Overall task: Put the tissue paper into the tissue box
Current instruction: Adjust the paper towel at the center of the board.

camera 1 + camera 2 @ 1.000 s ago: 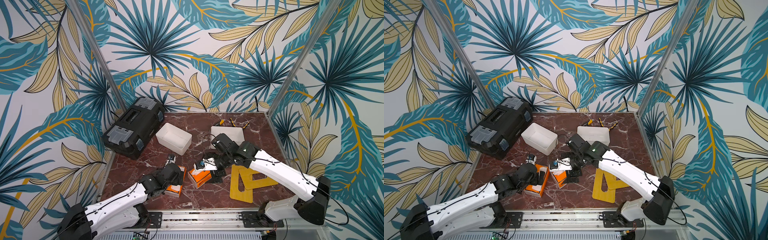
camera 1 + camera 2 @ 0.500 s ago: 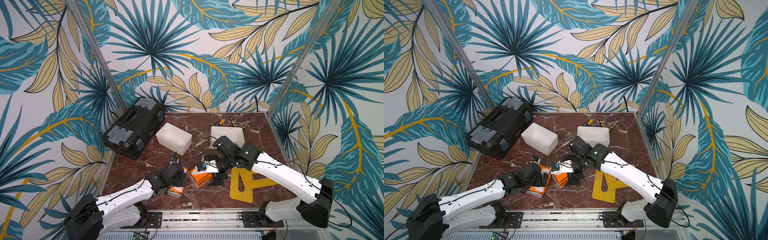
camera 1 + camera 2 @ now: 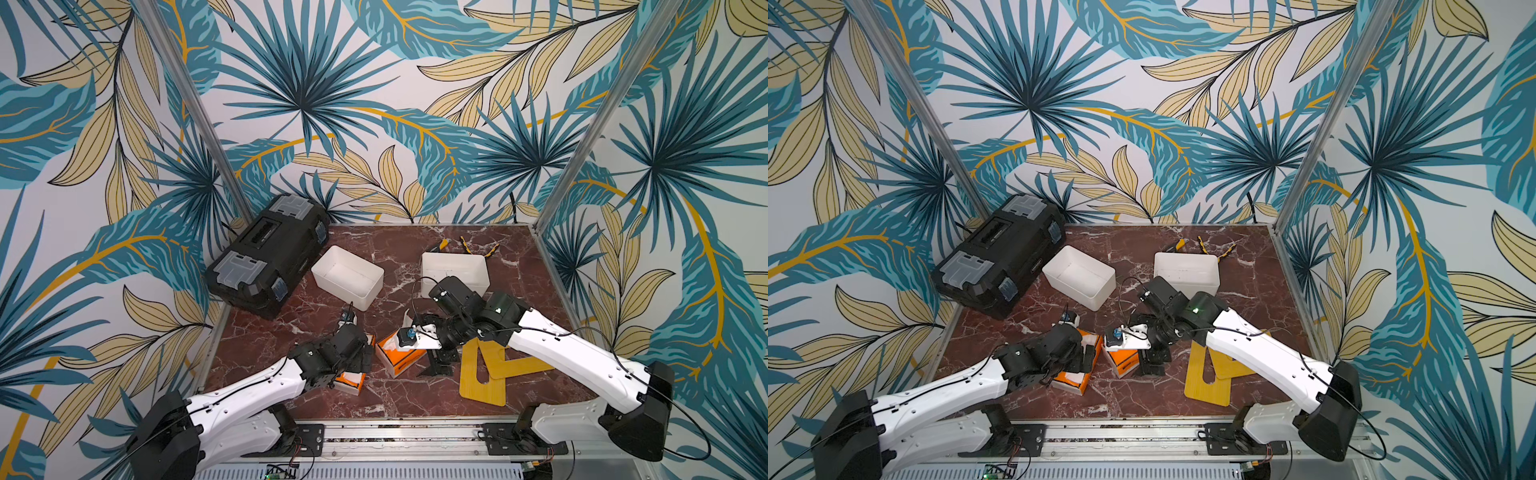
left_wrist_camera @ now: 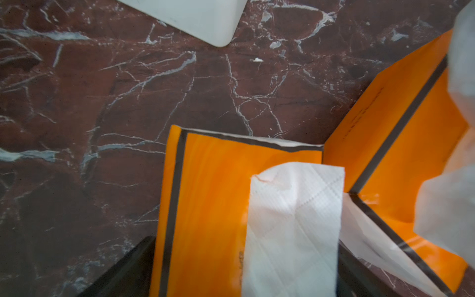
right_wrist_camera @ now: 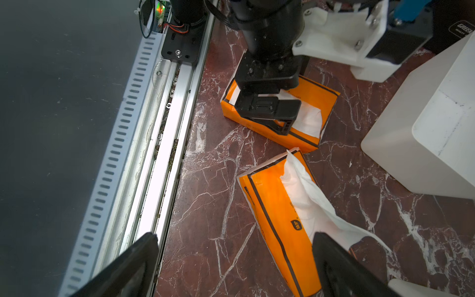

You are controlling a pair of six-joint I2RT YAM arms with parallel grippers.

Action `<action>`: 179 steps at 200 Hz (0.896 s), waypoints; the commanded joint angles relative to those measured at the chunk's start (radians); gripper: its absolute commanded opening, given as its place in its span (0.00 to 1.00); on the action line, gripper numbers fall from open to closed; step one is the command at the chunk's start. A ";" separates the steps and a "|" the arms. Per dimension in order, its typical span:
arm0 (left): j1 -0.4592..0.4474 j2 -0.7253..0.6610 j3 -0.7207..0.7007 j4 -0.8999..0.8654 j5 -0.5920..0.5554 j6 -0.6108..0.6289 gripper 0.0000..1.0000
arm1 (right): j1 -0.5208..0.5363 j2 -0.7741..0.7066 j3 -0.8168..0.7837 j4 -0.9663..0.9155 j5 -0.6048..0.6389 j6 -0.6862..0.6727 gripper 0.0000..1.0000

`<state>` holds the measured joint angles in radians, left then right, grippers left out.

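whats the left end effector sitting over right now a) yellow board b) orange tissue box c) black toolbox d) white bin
b, the right wrist view shows the open left end effector directly above an orange tissue box with tissue poking out.

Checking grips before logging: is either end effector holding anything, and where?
Nothing held: the left end effector and right end effector are both open.
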<state>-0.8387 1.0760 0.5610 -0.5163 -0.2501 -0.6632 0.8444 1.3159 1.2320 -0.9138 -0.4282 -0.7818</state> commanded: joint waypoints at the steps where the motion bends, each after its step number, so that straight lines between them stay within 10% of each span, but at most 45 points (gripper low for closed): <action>1: -0.003 0.023 0.000 0.000 -0.002 -0.004 1.00 | 0.005 -0.026 -0.032 -0.007 -0.021 0.016 1.00; 102: 0.011 -0.033 -0.020 -0.016 -0.212 -0.028 0.91 | 0.005 -0.027 -0.074 0.036 -0.029 0.064 1.00; 179: 0.280 -0.304 -0.146 0.003 -0.270 -0.090 0.76 | 0.007 -0.007 -0.094 0.124 -0.070 0.103 1.00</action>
<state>-0.6338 0.8444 0.4606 -0.5125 -0.4767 -0.7311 0.8452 1.3018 1.1610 -0.8288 -0.4656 -0.7097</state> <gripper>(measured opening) 0.764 0.994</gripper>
